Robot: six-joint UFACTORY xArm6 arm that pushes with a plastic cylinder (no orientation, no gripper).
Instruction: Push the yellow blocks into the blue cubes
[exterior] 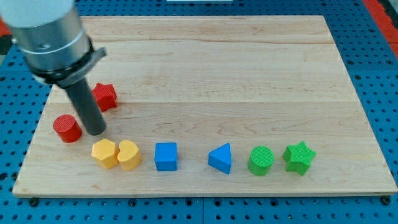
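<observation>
Two yellow blocks sit side by side near the view's bottom left: a yellow hexagon-like block [104, 153] and a yellow heart-shaped block [129, 155], touching each other. A blue cube [166, 156] stands just right of the heart, a small gap apart. A blue triangular block [221, 158] lies further right. My tip [95, 131] is on the board just above the yellow hexagon block, between it and the red blocks, not touching the yellow blocks.
A red cylinder [66, 128] sits left of my tip and a red star [105, 96] above it, next to the rod. A green cylinder [260, 160] and a green star [299, 157] stand at the bottom right. The wooden board [249, 74] lies on a blue pegboard.
</observation>
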